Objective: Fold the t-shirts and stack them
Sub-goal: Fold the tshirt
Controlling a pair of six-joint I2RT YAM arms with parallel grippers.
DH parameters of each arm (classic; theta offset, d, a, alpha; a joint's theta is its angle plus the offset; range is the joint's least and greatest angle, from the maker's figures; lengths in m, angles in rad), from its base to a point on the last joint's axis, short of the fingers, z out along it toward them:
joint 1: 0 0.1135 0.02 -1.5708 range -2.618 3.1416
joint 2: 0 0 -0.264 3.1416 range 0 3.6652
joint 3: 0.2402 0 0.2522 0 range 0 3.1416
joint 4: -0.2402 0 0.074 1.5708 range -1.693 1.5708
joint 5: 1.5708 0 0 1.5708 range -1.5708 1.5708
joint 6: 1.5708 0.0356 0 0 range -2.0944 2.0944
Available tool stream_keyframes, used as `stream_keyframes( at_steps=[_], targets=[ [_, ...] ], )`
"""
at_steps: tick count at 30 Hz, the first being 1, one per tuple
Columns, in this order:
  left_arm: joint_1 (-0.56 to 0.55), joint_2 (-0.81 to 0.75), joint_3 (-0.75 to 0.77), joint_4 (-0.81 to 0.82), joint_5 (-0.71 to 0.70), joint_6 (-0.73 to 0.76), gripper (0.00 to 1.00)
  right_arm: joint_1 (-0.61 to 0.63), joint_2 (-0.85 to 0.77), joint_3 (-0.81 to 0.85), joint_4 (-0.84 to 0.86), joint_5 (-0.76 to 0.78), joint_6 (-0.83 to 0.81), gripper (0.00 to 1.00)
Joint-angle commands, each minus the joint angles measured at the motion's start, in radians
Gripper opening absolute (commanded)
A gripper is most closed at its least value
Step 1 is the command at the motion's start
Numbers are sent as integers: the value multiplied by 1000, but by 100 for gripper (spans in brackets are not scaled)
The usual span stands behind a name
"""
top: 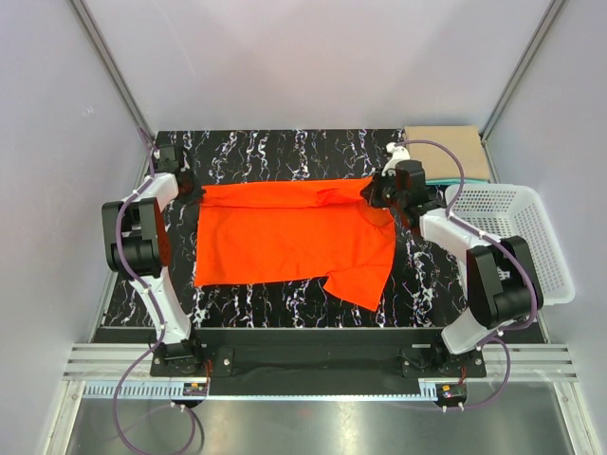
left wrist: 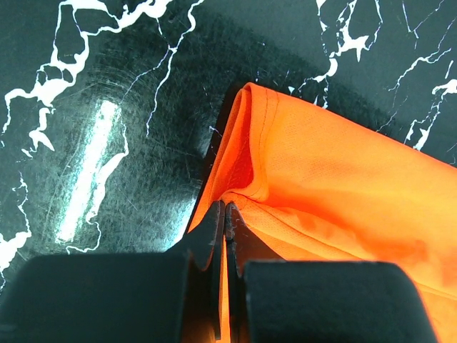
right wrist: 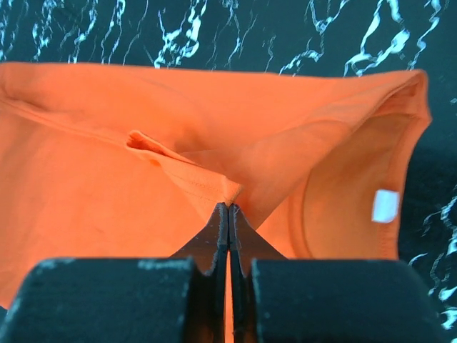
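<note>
The orange-red t-shirt (top: 289, 242) lies spread across the black marbled table (top: 285, 152), folded lengthwise, one sleeve hanging toward the front right. My left gripper (top: 194, 192) is shut on the shirt's far left corner (left wrist: 243, 171), cloth pinched between its fingers (left wrist: 214, 229). My right gripper (top: 377, 192) is shut on the end of the shirt's far sleeve, folded in over the body; the white neck label (right wrist: 385, 206) shows to the right. A tan folded shirt (top: 455, 147) and a strip of teal (top: 438, 184) sit at the back right.
A white plastic mesh basket (top: 531, 237) stands at the right edge of the table, beside my right arm. Grey walls enclose the table at the back and sides. A metal rail (top: 303, 360) runs along the front.
</note>
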Motion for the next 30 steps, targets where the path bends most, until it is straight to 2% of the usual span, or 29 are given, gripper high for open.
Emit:
stream_keyframes(
  at_steps=[1, 10, 13, 15, 22, 27, 30],
  targets=[
    [-3, -59, 5, 20, -7, -13, 0, 39, -34, -31, -7, 121, 39, 0],
    [-3, -56, -2, 3, -18, -7, 0, 73, -58, -129, 38, 199, 82, 0],
    [-3, -68, -8, 0, -21, -3, 0, 71, -64, -158, 35, 285, 85, 0],
    [-2, -85, -11, -1, -21, -1, 0, 73, -70, -161, 38, 274, 82, 0],
    [-8, -131, -40, -6, -19, 7, 27, 73, -75, -160, 36, 254, 76, 0],
    [-8, -207, -123, 19, -81, -24, 25, 71, -83, -169, 30, 225, 80, 0],
    [-6, -247, -144, 22, -94, -44, 32, 71, -90, -176, 30, 213, 82, 0]
  ],
)
